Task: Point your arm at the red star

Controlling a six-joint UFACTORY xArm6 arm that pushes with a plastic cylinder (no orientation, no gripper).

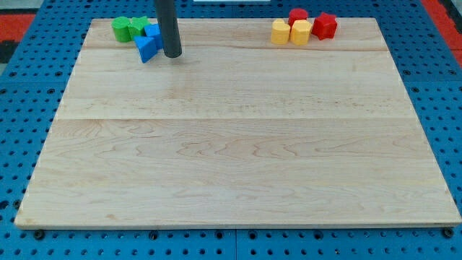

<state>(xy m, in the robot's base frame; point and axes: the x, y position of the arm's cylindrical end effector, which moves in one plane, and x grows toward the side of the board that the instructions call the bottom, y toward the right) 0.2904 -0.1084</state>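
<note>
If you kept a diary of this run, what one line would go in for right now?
tip: beside blue blocks, view's top left | red star block: top right, far from tip, by yellow blocks | pointing: not yet done

Wooden board (238, 144) carries green blocks (128, 28), blue blocks (148, 45) top left; yellow blocks (291, 32), red blocks (317, 23) top right.
</note>
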